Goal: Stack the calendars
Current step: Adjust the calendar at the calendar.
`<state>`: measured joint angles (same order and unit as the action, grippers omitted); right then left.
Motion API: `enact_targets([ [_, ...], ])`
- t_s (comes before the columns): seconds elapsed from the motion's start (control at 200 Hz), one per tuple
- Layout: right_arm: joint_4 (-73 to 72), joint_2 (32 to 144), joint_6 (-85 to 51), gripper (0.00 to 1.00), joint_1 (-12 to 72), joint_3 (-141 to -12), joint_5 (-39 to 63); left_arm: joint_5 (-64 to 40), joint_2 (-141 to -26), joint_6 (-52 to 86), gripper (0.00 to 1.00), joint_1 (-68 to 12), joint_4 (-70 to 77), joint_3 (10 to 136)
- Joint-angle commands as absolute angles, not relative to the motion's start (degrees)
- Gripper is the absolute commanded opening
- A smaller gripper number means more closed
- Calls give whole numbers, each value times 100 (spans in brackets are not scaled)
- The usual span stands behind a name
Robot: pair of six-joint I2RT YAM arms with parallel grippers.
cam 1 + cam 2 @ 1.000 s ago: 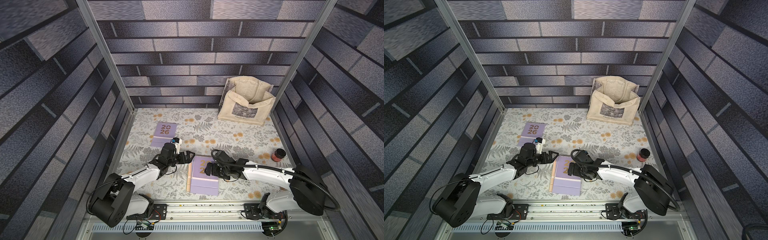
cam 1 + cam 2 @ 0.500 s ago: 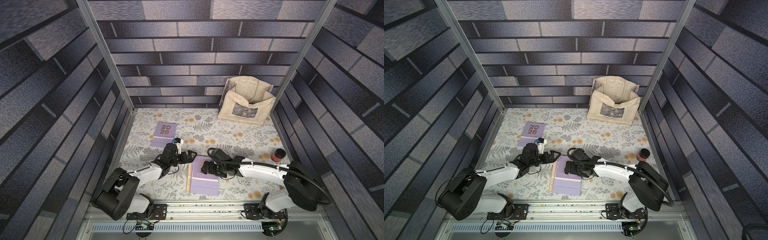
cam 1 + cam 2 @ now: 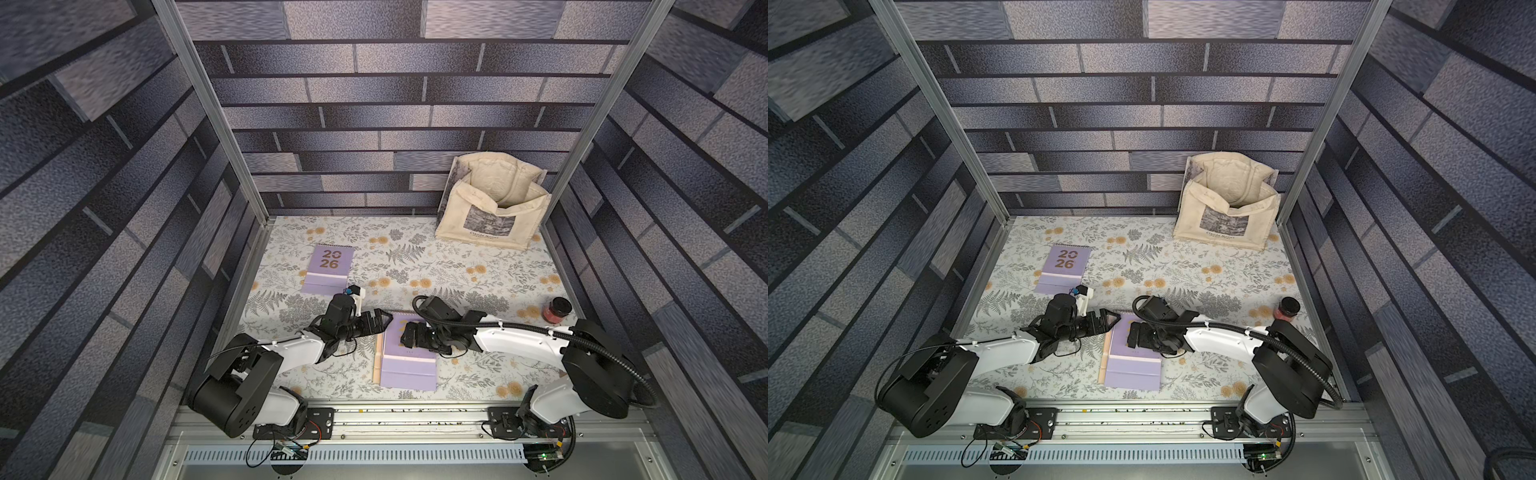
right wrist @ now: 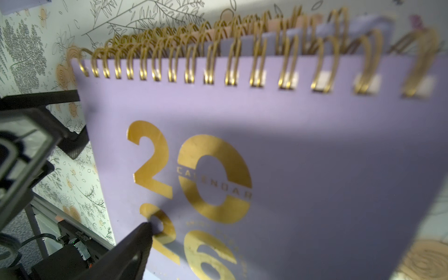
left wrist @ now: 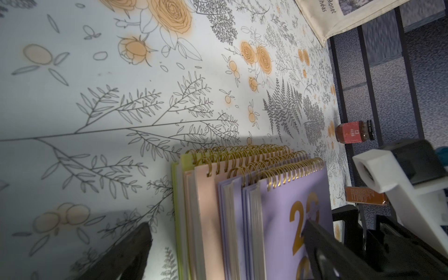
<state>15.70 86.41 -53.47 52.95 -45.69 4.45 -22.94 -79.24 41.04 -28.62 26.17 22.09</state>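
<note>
A stack of calendars lies near the front middle of the floral table, with a lavender "2026" cover on top. In the left wrist view its side shows yellow-green at the bottom, then peach, then two lavender ones. Another lavender calendar lies apart at the back left. My left gripper is open at the stack's far left corner, its fingers on either side of the stack's thickness. My right gripper hovers open over the top cover; only one of its fingers shows.
A cream tote bag stands open at the back right corner. A small dark-lidded red jar sits by the right wall. Patterned walls close in the table on three sides.
The right gripper has slid a little to the left over the stack's cover. The left arm has shifted slightly toward the stack. Both grippers stay open.
</note>
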Motion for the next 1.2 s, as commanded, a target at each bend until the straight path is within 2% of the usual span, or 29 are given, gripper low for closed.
enact_targets([
  [0.0,1390,8748,-5331,100,5275,-4756,540,-2417,-7963,4258,100,-2915,2887,2136],
  [0.726,1230,9006,-5485,100,5394,-5030,580,-2505,-8164,4390,100,-3120,3260,2137],
  [1.192,1283,8936,-5544,100,5455,-5056,443,-2487,-8166,4253,100,-3044,2966,2566],
])
